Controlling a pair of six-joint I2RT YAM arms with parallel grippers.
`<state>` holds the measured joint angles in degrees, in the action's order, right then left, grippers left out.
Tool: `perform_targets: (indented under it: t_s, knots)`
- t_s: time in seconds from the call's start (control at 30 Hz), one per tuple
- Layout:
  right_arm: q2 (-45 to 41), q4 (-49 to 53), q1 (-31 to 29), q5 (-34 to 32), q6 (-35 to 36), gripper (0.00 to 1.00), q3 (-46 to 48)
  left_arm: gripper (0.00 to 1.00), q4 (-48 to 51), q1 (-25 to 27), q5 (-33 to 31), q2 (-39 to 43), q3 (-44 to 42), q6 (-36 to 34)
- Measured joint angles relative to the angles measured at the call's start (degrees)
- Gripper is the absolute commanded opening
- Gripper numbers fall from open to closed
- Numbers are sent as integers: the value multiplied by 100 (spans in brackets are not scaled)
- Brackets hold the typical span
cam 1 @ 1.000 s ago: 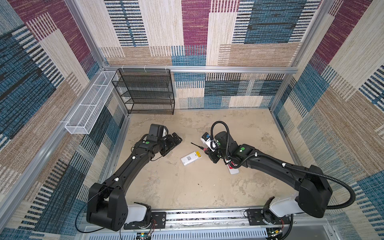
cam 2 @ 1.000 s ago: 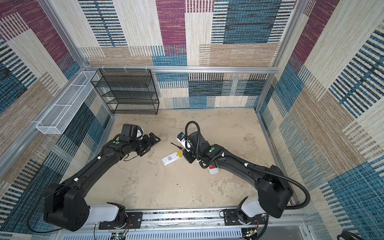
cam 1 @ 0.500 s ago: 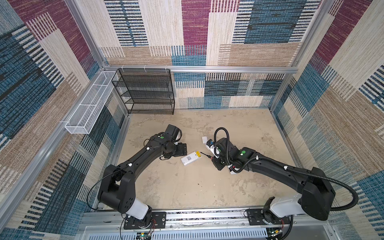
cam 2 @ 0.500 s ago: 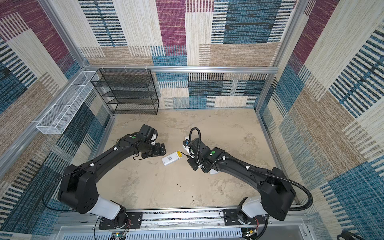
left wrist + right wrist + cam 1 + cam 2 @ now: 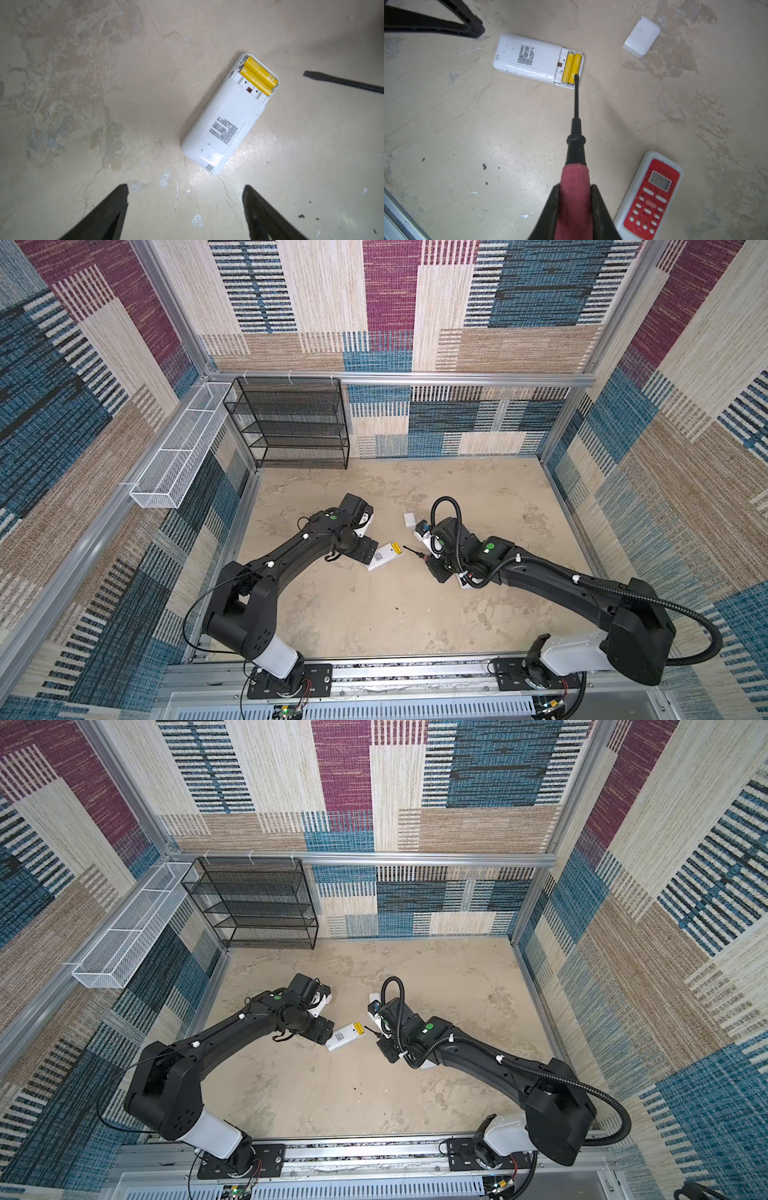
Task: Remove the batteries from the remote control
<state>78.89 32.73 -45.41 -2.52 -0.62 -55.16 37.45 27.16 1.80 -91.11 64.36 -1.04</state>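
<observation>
A white remote control (image 5: pixel 226 122) lies face down on the floor, its battery bay uncovered. Two yellow batteries (image 5: pixel 572 67) sit side by side in that bay. My left gripper (image 5: pixel 185 189) is open just short of the remote's closed end, with nothing between its fingers. My right gripper (image 5: pixel 575 187) is shut on the red handle of a screwdriver (image 5: pixel 576 97). The black shaft points at the battery end; the left wrist view shows a gap between its tip (image 5: pixel 307 73) and the remote. In both top views the remote (image 5: pixel 384 556) lies between the two grippers.
A second remote with a red face (image 5: pixel 652 193) lies beside my right gripper. A small white cover (image 5: pixel 641 36) lies behind the battery end. A black mesh shelf (image 5: pixel 291 423) and a white wire basket (image 5: pixel 178 456) stand at the back left.
My left gripper has turned and come down near the remote's closed end. My right gripper has shifted slightly back with the screwdriver.
</observation>
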Motion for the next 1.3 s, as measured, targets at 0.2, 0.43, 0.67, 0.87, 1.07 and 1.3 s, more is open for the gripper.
perform_targets:
  t_s: [0.2, 0.43, 0.67, 0.87, 1.07, 1.3]
  knots:
    - [-70, -35, 0, 59, 2, 0, 87, 92, -133, 13, 284, -282, 39, -636]
    - [-44, -87, 0, 101, 9, 0, 101, 91, -168, 155, 256, -682, 90, -1298]
    - [52, -184, 0, 149, 50, 0, 114, 88, -157, 249, 109, -1150, 245, -1707]
    - [70, -245, 0, 151, 52, 0, 133, 83, -138, 295, -7, -1338, 304, -1851]
    - [111, -291, 0, 151, 52, 0, 133, 78, -116, 330, -37, -1456, 321, -1917]
    - [153, -334, 0, 212, 72, 0, 133, 64, -55, 341, 4, -1534, 372, -2015]
